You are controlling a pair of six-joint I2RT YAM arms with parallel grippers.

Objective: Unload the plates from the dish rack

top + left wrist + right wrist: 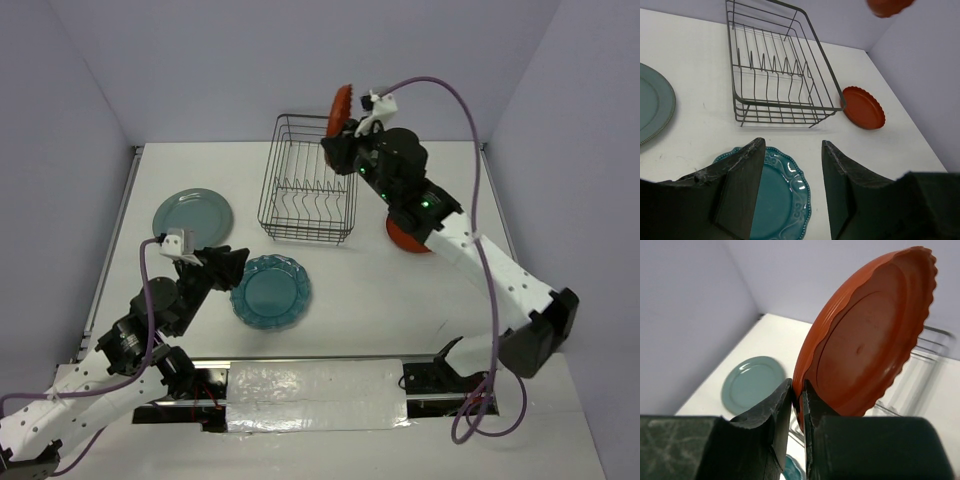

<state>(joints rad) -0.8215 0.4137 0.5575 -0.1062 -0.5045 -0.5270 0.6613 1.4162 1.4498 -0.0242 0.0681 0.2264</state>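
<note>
While the right gripper (796,389) pinches one orange plate (870,335) on edge above the dish rack (308,205), three plates (192,213) (270,291) (405,240) lie flat beside it; left gripper (792,147) released.

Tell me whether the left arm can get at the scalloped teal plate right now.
Probably yes. The left gripper hangs open well above the scalloped teal plate, which lies flat on the table, apart from the dish rack. Nothing lies between the jaws and its rim.
</note>
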